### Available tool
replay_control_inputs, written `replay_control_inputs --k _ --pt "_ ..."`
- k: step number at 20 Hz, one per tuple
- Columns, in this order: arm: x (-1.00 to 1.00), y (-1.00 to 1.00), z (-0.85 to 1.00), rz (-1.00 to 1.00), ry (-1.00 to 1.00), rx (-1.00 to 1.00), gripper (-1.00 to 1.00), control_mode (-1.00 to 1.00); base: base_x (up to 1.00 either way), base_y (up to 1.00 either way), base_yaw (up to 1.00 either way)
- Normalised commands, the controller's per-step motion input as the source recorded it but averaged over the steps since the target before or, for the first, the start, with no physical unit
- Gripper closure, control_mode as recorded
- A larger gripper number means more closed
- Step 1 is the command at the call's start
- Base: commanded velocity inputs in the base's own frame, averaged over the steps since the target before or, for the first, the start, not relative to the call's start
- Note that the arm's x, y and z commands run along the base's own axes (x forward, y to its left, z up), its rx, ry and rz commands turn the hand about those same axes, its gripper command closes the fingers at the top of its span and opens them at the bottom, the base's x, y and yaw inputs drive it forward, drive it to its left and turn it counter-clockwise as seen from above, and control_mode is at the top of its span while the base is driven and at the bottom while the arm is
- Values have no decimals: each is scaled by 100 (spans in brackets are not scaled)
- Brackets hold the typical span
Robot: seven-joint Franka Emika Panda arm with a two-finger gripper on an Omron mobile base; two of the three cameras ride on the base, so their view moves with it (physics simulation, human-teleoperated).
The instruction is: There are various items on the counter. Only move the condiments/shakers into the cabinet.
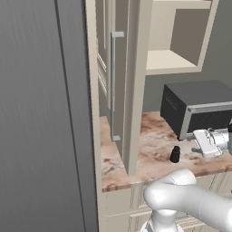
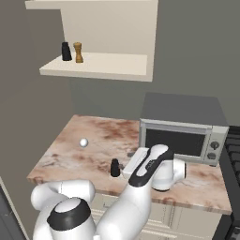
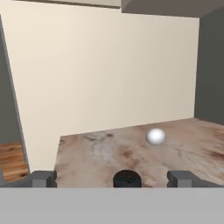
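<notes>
- Right now I see the fingers (image 3: 112, 178) spread wide, one tip at each side of the hand view, holding nothing.
- A black shaker (image 3: 127, 178) sits midway between the two tips, low in the hand view; I cannot tell whether either tip touches it.
- That same black shaker (image 2: 114, 168) stands upright on the worktop (image 2: 70, 150) near its front edge, just beside the hand in the right base view; in the left base view it (image 1: 175, 154) stands in front of the microwave (image 1: 195, 106).
- Two more pieces are on the cabinet shelf (image 2: 117, 65): a second black shaker (image 2: 66, 51) and a golden-tan shaker (image 2: 78, 52), side by side and upright near the shelf's left end.
- A small white ball (image 2: 84, 142) lies on the pinkish marbled slab, well apart from the shaker near the hand; the hand view shows it (image 3: 155, 136) beyond the shaker.
- The cabinet door (image 1: 122, 90) stands swung out, seen edge-on in the left base view, with its long grey bar handle (image 1: 113, 86) running vertically.
- The microwave (image 2: 183, 133) is at the right of the slab, against the wall.
</notes>
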Motion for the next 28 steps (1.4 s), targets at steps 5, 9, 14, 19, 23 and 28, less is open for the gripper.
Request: replay_control_inputs --k 5,9,14,19,23,28 --pt "15 0 -23 0 4 -3 -100 -100 0 0 0" --pt "2 0 -19 0 2 -3 -100 -100 0 0 0" --pt "5 0 -19 0 2 -3 -100 -100 0 0 0" --pt "7 1 -11 0 0 -2 -100 -100 0 0 0" --pt "0 6 -2 0 0 -1 -100 -100 0 0 0" --pt "0 18 0 0 0 -1 -100 -100 0 0 0"
